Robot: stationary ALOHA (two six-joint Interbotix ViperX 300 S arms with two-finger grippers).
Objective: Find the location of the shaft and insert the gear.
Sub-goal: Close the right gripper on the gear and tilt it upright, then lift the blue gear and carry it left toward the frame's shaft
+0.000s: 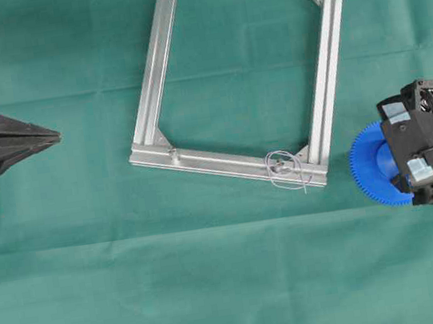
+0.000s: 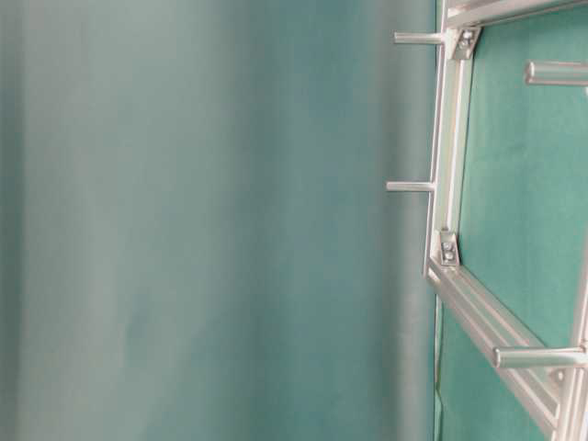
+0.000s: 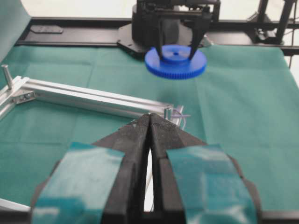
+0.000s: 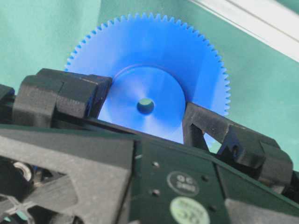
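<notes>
1. Gripping the gear (image 4: 154,70) by its raised hub, the right gripper (image 4: 145,114) has one finger (image 4: 74,93) on each side of the hub, pressed against it; centre hole is visible between them.
2. Overhead: gear sits at the right edge of the scene, half hidden under the right gripper's black body, well apart from the shaft (image 1: 278,166).
3. Shaft stands on the near rail of the aluminium frame (image 1: 156,66), by its right corner, with a thin wire loop (image 1: 289,169) around it.
4. Left wrist view shows what overhead can't: gear is level and clear of the cloth, teeth facing out all round, beyond the frame's rail.
5. Table-level view shows neither gear nor grippers, only a frame section with several pins (image 2: 410,186) sticking out, rest is blurred green.
6. Surface: green cloth (image 1: 242,287) with fold creases; a black base rail (image 3: 84,23) runs along the far edge in the left wrist view.
7. Left gripper (image 3: 150,122) is at the left edge overhead, jaws together, teal tape on the fingers, nothing held.
</notes>
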